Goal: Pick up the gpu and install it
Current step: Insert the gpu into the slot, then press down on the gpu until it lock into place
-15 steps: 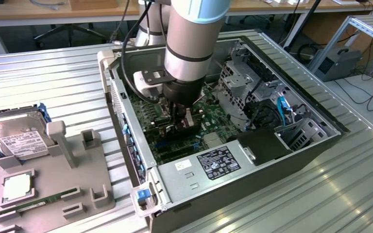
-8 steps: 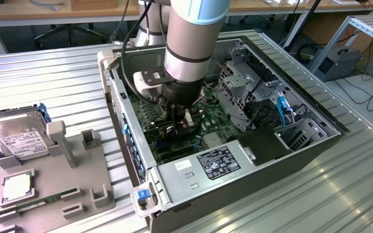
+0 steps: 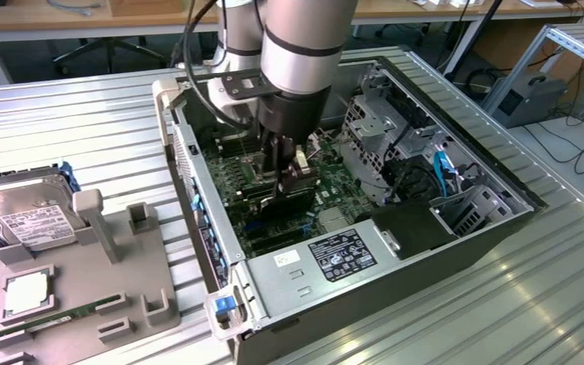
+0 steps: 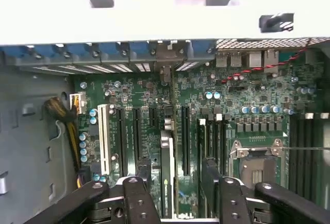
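Gpu [image 4: 167, 183] edge-on between open end effector [image 4: 175, 193]

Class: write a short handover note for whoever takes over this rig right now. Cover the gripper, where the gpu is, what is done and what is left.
Gripper: open, inside the PC case, fingers either side of the gpu without clamping it.
Gpu: standing on edge in a motherboard slot, its bracket end toward the case's rear slot covers.
Done: card picked up and placed in the slot, grip let go.
Left: check it is fully seated, which cannot be told from here; arm is not yet out of the case.
Hard drive sits on the grey tray beside the case.
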Motion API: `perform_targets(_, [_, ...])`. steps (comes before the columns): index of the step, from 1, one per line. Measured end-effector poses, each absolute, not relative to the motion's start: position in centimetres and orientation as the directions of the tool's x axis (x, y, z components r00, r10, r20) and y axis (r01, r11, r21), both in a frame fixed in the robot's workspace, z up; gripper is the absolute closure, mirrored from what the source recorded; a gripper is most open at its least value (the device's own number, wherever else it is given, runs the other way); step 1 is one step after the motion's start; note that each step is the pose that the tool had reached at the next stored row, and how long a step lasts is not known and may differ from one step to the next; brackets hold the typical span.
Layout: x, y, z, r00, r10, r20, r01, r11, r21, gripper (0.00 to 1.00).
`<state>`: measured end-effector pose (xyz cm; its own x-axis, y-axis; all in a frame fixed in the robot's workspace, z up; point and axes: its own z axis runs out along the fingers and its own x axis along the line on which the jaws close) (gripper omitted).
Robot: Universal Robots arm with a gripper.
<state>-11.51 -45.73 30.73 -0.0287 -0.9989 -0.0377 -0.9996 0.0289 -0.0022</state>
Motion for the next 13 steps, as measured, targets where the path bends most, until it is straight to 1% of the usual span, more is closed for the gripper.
perform_targets(4, [-11.5,-45.7,33.3,-0.029,-0.999,-0.038,-1.000,0.029,-0.002,0.48])
perform_targets(13, [-11.5,-45.7,33.6,-0.029,-0.999,-0.038,-1.000,0.029,-0.002,0.48])
